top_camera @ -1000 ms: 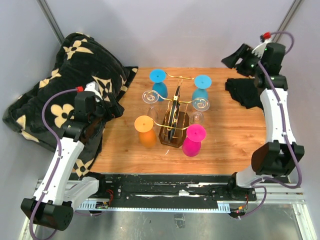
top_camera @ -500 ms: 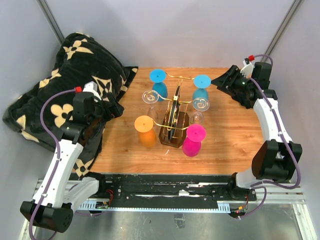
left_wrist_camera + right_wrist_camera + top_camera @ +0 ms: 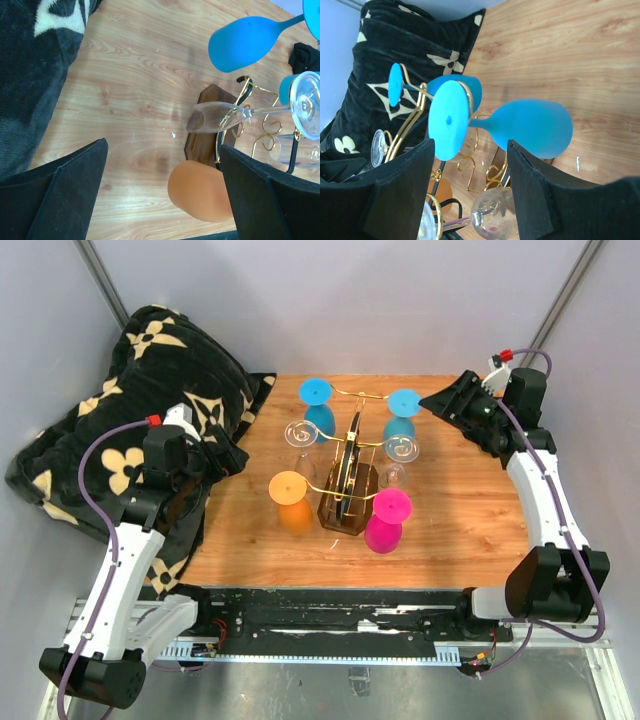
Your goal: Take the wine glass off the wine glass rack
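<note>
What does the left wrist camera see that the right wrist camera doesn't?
Only the left wrist view: the orange wine glass, plainly (the other gives at best an orange sliver), and the left gripper, open. Only the right wrist view: the right gripper, closing, facing the nearest blue wine glass, stem and foot included. Both: the gold wine glass rack, a clear wine glass, the flowered blanket, the wooden table.

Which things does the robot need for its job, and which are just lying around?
For the job:
rack
blue glass hanging on it
right gripper, closing beside that glass

Just lying about:
flowery blanket
black cloth
</note>
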`<control>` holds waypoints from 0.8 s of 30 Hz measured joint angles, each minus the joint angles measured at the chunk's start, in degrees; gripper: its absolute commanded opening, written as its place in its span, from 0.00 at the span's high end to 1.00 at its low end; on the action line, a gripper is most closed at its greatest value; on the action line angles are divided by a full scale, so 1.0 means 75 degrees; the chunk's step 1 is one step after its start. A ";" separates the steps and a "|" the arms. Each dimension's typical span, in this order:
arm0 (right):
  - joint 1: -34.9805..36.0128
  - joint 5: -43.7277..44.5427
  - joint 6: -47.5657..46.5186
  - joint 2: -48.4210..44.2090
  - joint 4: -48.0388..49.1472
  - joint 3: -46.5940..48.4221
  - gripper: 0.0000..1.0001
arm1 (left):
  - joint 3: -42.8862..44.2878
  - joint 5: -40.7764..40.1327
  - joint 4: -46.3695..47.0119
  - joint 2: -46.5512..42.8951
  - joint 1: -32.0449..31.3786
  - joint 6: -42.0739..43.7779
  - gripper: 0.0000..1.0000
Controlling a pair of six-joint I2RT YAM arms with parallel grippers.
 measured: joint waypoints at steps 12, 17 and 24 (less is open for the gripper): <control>0.0361 -0.0437 0.0236 0.0603 0.0513 -0.0166 0.77 | 0.0000 0.0009 0.0047 -0.0006 0.0000 -0.0055 0.00; 0.0411 -0.0615 0.0466 0.0635 0.0766 -0.0157 0.99 | -0.0020 0.0012 0.0047 -0.0006 0.0000 -0.0055 0.00; 0.0423 -0.0697 0.0632 0.0635 0.0909 -0.0108 0.99 | -0.0099 0.0003 0.0044 -0.0009 0.0000 -0.0052 0.00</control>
